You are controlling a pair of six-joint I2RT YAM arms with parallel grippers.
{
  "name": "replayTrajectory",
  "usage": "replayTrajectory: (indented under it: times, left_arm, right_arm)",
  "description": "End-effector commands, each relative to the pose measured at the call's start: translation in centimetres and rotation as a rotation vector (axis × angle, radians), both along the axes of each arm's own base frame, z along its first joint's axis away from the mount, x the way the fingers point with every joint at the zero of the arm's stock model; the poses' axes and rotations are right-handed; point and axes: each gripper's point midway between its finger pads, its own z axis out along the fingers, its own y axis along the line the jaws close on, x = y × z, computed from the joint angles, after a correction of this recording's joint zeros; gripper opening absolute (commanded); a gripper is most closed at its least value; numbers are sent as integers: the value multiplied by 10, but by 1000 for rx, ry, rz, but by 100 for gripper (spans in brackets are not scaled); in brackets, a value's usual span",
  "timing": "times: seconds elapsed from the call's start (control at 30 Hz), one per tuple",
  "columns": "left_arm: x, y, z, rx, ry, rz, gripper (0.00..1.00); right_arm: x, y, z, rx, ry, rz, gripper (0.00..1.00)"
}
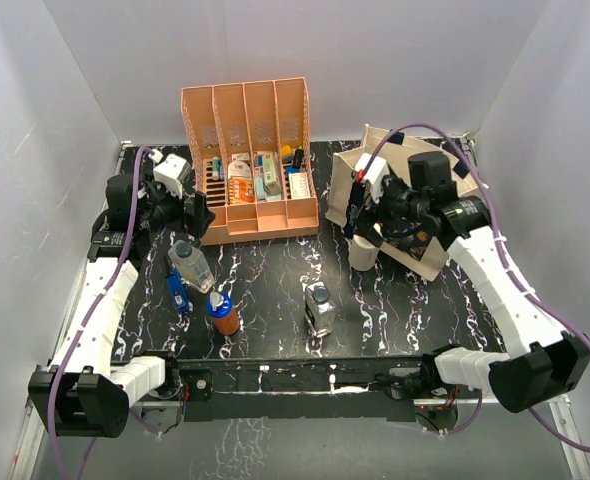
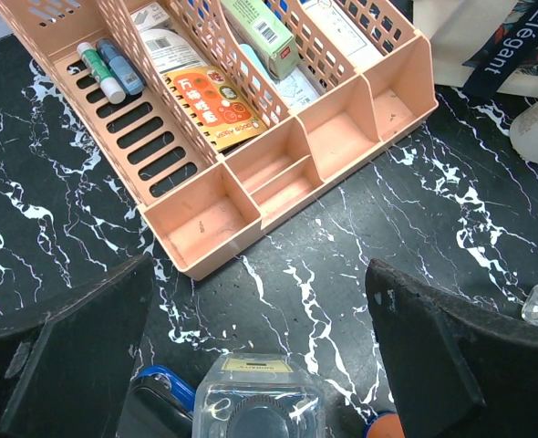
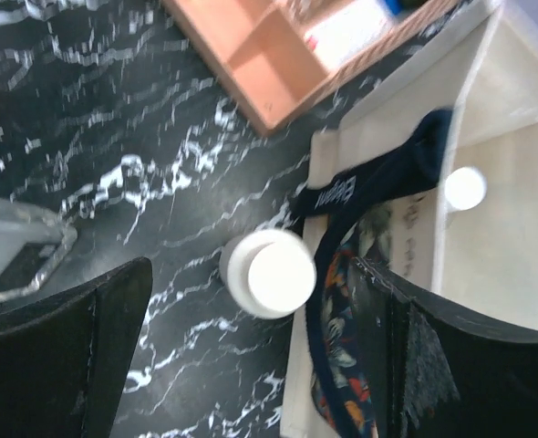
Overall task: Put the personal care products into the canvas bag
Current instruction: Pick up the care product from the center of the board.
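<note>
The cream canvas bag (image 1: 427, 252) with navy handles lies at the right, its mouth open (image 3: 515, 146). A white-topped object (image 3: 465, 187) shows inside it. The white cylinder (image 1: 363, 252) stands against the bag's left side. My right gripper (image 1: 358, 225) is open above it, and the cylinder's top (image 3: 274, 272) lies between the fingers. My left gripper (image 1: 193, 222) is open above the clear grey-capped bottle (image 1: 190, 262), which sits low between the fingers (image 2: 255, 411). The small blue bottle (image 1: 178, 292), the orange-brown blue-capped bottle (image 1: 222, 313) and the clear square dark-capped bottle (image 1: 319, 308) stand on the table.
The orange four-slot file rack (image 1: 250, 165) stands at the back centre, holding small packs and pens (image 2: 214, 100). White walls close in the table on three sides. The black marbled tabletop (image 1: 275, 270) shows between the bottles.
</note>
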Motion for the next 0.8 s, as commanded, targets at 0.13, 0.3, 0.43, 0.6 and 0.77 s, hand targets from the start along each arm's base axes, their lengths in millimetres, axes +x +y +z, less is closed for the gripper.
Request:
replayTrajectory:
  times: [0.13,0.3,0.43,0.6,0.77]
  left_arm:
    - [-3,-6,13,-1,-35,-45,97]
    - [-3,-7,13,-5,-34,-48,97]
    - [-4,-6,12,-2,-34,-49,97]
    - [-4,-6,12,-1,-34,-48,97]
    - [-5,-6,11,-2,-31,-49,97]
  right_arm:
    - [23,-18,-59,-148,29,-130,90]
    - [35,-21,-67,-81,61,-263,90]
    - [37,-25,-74,-41,82,-310,90]
    - [33,-22,-89,-19,125,-305,90]
    - [39,-30,-94,11,141,-363,85]
